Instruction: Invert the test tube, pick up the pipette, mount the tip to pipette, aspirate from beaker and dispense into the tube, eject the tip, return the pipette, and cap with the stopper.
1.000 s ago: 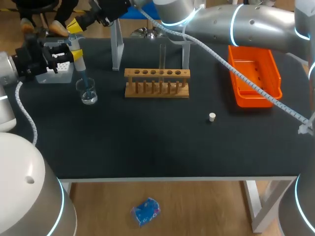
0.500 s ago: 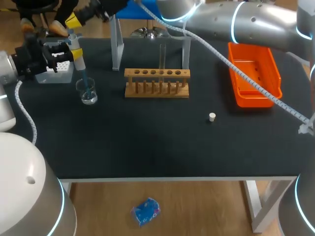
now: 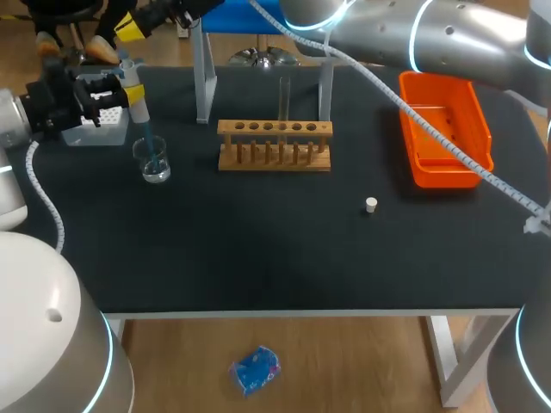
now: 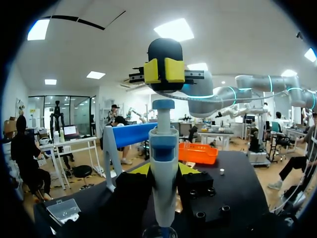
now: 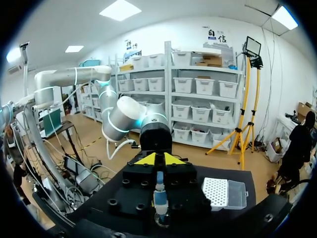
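Head view: left end effector [image 3: 129, 93] grasps pipette [image 3: 139, 114], blue tip [image 3: 150, 146] dipped in beaker [image 3: 156, 169]; right end effector [image 3: 126, 29] clenched empty above it. Tip box [image 3: 100, 131] close by; wooden rack [image 3: 274, 148] beside.

A black-topped table [image 3: 258, 258] on white legs [image 3: 448, 357] stands on a light wooden floor [image 3: 362, 361], where a crumpled blue thing [image 3: 256, 370] lies just outside the table's near edge. Past one side of the table, white shelves [image 5: 198, 94] full of pale bins line a white wall. Past another side stand glass partitions [image 4: 69, 111], and flat ceiling lamps [image 5: 120, 10] glow overhead.
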`<state>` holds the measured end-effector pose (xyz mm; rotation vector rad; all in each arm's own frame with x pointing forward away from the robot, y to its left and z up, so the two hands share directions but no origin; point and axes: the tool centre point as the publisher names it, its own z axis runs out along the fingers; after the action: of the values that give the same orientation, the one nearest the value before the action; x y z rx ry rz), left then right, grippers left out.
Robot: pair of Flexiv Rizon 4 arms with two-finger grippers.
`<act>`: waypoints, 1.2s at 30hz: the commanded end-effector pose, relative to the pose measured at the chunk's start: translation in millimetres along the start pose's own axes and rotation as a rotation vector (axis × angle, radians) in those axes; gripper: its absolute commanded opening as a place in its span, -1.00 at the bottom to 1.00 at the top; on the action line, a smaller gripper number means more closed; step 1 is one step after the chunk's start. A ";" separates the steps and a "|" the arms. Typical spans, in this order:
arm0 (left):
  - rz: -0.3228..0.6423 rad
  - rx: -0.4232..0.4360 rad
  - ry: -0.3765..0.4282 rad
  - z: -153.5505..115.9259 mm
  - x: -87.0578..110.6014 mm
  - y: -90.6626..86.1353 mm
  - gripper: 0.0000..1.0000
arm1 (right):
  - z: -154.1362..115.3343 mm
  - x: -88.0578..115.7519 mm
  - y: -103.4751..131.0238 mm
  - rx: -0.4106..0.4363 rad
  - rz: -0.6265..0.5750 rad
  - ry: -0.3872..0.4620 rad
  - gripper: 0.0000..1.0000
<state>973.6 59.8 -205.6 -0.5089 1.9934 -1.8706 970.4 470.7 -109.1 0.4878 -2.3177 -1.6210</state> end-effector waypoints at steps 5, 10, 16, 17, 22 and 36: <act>0.001 0.001 0.002 -0.2 -0.5 0.2 -1.00 | -30.8 43.2 -1.4 0.048 0.014 -0.088 1.00; 0.001 0.001 0.002 -0.2 -0.5 0.2 -1.00 | -53.3 72.0 -13.5 0.044 0.027 -0.151 1.00; 0.001 0.001 0.002 -0.2 -0.5 0.2 -1.00 | -87.4 103.3 -33.9 0.034 0.042 -0.220 1.00; 0.001 0.001 0.002 -0.2 -0.5 0.2 -1.00 | -94.1 107.5 -37.0 0.035 0.041 -0.231 1.00; 0.001 0.001 0.002 -0.2 -0.5 0.2 -1.00 | -126.8 122.2 -49.9 0.055 0.024 -0.275 1.00; 0.001 0.001 0.002 -0.2 -0.5 0.2 -1.00 | -195.0 138.9 -97.1 0.082 0.012 -0.313 1.00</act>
<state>973.6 59.8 -205.5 -0.5091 1.9937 -1.8707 941.9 237.3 -128.5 0.2865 -2.5917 -1.6601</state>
